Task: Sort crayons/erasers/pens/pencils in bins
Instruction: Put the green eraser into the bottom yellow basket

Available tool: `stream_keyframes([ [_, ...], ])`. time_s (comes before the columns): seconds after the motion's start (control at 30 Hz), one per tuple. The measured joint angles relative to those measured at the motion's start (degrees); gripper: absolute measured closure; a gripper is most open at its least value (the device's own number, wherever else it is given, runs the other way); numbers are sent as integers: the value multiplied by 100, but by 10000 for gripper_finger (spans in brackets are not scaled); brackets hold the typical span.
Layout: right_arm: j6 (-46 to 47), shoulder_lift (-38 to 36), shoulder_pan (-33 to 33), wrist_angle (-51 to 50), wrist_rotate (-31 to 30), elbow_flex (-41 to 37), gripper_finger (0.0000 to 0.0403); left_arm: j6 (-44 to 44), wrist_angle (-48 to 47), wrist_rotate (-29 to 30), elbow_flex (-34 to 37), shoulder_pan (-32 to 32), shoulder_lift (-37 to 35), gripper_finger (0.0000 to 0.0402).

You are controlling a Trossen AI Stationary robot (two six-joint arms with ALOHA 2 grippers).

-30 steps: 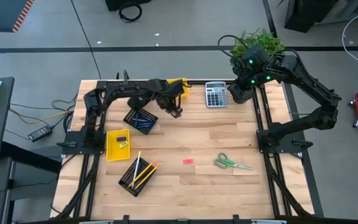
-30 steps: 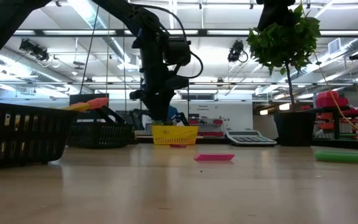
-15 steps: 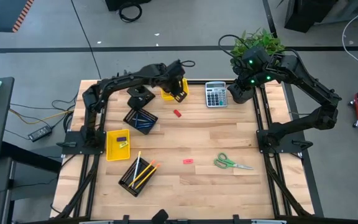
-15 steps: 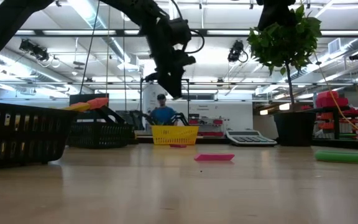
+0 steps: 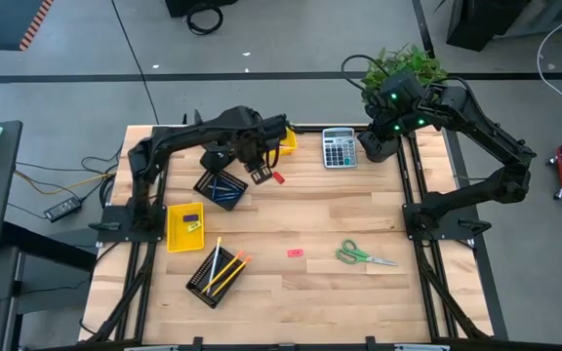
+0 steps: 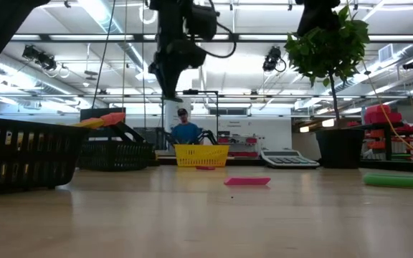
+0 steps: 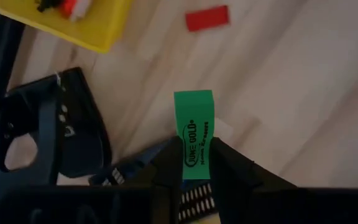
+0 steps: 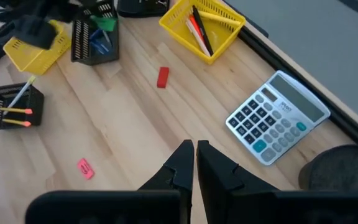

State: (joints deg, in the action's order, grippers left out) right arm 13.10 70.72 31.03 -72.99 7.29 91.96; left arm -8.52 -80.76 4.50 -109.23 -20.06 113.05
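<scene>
We see the left gripper (image 7: 193, 163) clamped on a green eraser (image 7: 194, 134), held above the table (image 5: 359, 210). The eraser's long axis runs along the fingers, and its free end points forward, away from the wrist, past the fingertips. In the high view this gripper (image 5: 259, 168) hangs just beside the mesh bin (image 5: 221, 189) that holds blue crayons, between that bin and the yellow bin (image 5: 279, 139) at the back edge.

A red eraser (image 5: 278, 178) lies flat on the wood just beside the left gripper, its long axis tilted across the boards. A pink eraser (image 5: 296, 253) lies well apart from it, near the table's middle, with its long axis along the boards.

The second yellow bin (image 5: 185, 225) holds small erasers. The front mesh bin (image 5: 215, 276) holds pencils, their long axes along the bin's length.

The right gripper (image 8: 194, 163) waits at the back of the table near the calculator (image 8: 277, 116), its fingers pressed together and holding nothing. Scissors (image 5: 364, 256) lie towards the right side.
</scene>
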Motion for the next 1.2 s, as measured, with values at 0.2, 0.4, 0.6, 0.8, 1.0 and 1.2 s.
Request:
stream_keyframes([
  [0.2,-183,0,0,114,0,0,377,-17,-25,-18,529,461,-542,323],
  [0.4,-387,0,0,183,0,0,377,-568,315,-10,2177,623,-1777,329],
  [0.6,-393,0,0,386,0,0,377,-1971,337,-54,3685,695,-3233,322],
  [0.8,-279,0,0,419,-5,0,377,-3006,286,-120,4481,1193,-4258,322],
  [1.0,11,0,-2,420,-184,0,377,-2956,82,-397,5013,1777,-4636,314],
  [1.2,613,0,-4,421,-195,0,377,-2833,15,-403,5718,2008,-4639,295],
])
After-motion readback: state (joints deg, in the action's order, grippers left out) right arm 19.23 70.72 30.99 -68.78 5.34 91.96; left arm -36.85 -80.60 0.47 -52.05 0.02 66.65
